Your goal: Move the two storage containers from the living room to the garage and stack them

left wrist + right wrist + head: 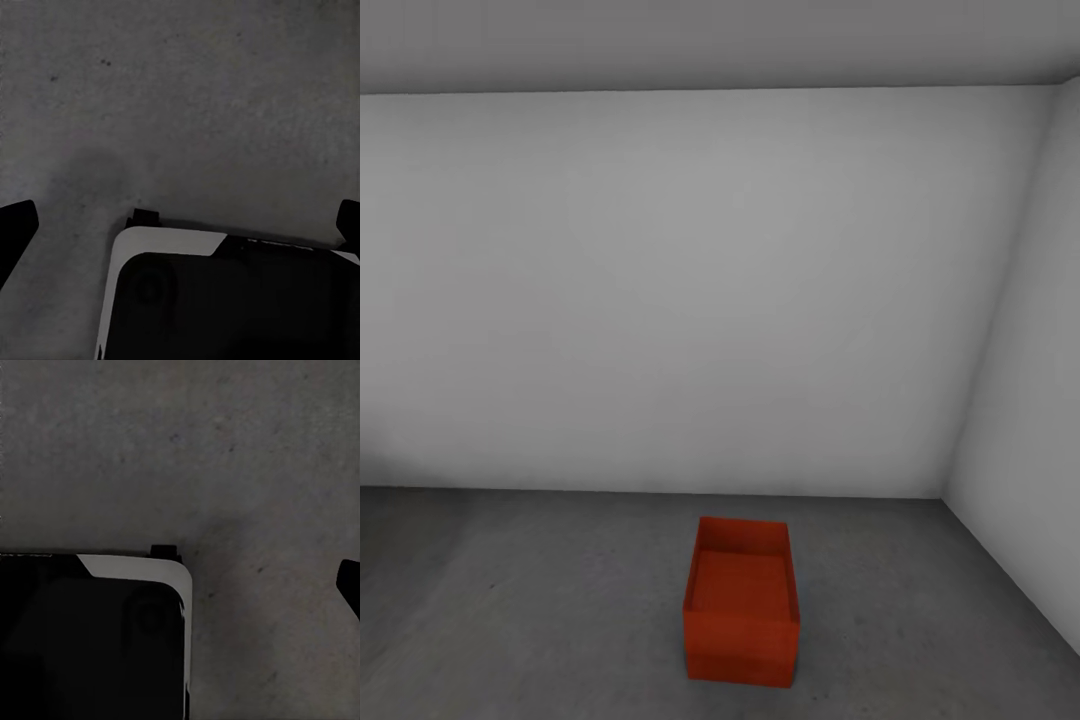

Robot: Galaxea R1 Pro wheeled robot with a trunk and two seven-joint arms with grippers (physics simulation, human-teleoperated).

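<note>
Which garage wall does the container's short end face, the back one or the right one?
The back wall, the wide one straight ahead. The right wall runs alongside the container's long side instead.

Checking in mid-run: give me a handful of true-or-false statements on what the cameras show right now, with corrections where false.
1. A red-orange storage container stands on the dark concrete floor. True.
2. It lies tipped on its side. False: it sits upright, open top up.
3. A grey wall corner shows to its right. True.
4. The left gripper clamps a container. False: its fingertips stand wide apart over bare floor, holding nothing.
5. The container is blue. False: it is red-orange.
</note>
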